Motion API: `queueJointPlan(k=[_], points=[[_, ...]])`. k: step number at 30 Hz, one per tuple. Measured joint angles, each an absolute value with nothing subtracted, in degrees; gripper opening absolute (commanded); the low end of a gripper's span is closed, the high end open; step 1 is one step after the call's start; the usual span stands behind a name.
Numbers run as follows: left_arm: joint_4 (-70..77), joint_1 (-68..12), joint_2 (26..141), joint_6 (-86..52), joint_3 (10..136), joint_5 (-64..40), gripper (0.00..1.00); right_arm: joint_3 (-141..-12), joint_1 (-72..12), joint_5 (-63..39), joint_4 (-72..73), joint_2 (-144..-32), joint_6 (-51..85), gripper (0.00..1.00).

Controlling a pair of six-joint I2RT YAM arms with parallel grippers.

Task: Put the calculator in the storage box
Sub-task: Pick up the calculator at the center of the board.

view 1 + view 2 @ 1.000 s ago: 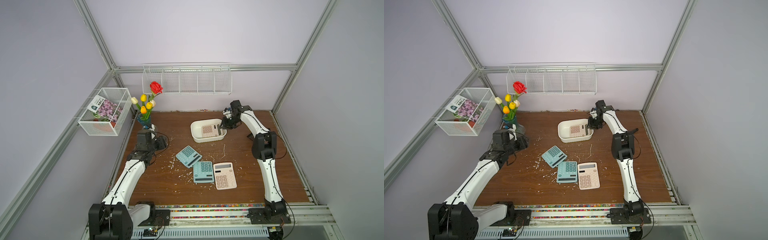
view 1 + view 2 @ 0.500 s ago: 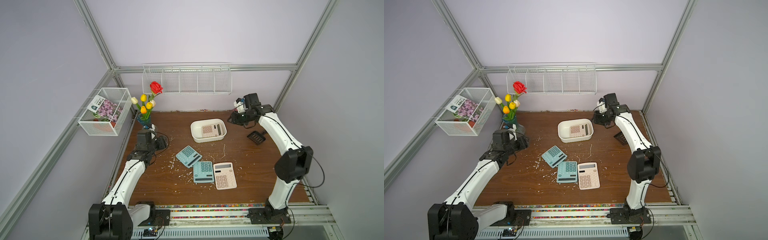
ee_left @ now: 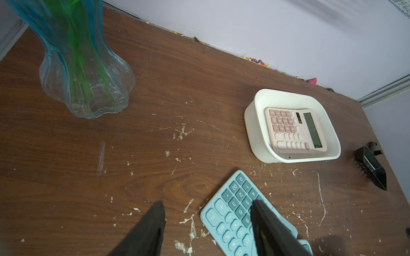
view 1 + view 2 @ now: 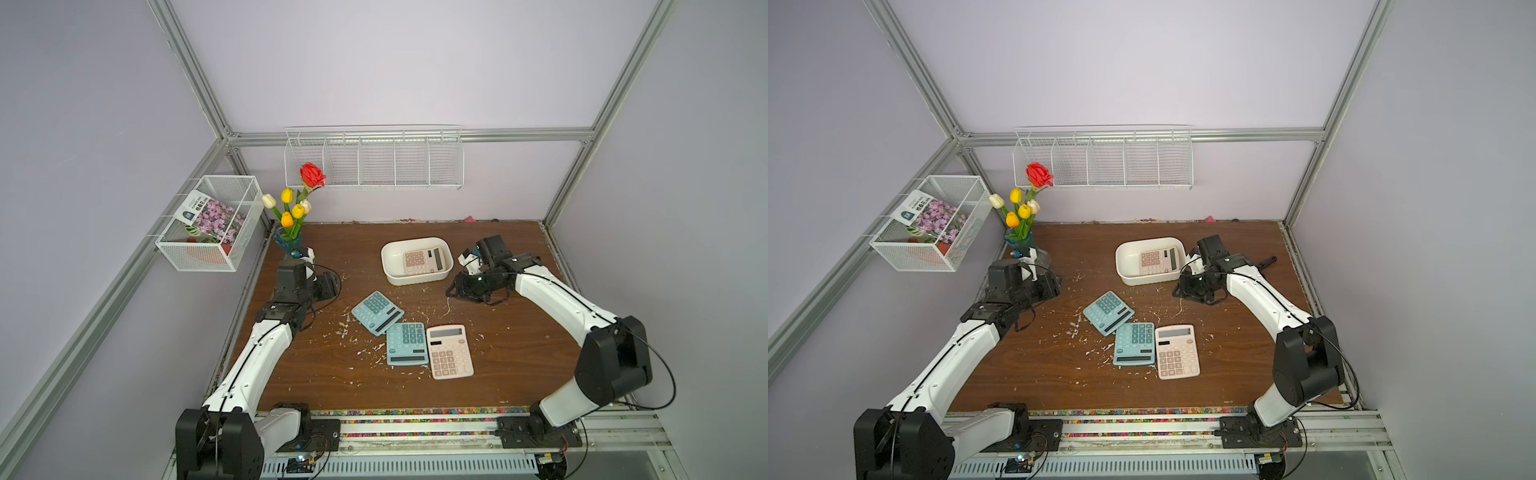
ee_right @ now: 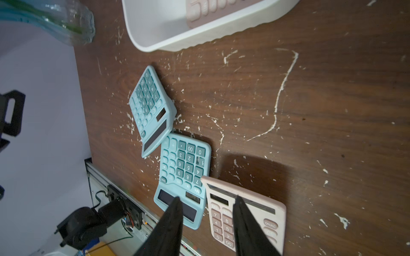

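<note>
You get soft, even light from above in both top views, bright on the lilac walls, with only faint shadows under the arms on the table (image 4: 498, 365). Your right wrist view is dimmer and smeared by motion blur (the storage box (image 5: 155, 33) and the vase (image 5: 66, 26) near its border look soft), and a broad dark shadow lies on the wood ahead of the right gripper (image 5: 207, 198). Your left wrist view is sharper, yet the left gripper (image 3: 207, 202) shows its black fingers (image 3: 150, 228) out of focus.

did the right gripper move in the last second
Yes: the right gripper left the right end of the tub and came toward the front edge of the table.
</note>
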State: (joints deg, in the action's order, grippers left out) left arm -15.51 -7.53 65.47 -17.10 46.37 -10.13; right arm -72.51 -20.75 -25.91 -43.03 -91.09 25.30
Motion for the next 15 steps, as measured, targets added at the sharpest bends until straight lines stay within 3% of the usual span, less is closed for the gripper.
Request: queueJointPlan(k=[15], points=[[-15.53, -8.67, 65.47, -17.15, 46.37, -10.57, 0.66, -74.15, -21.45, -29.87, -52.60, -90.21, -14.24, 0.55]])
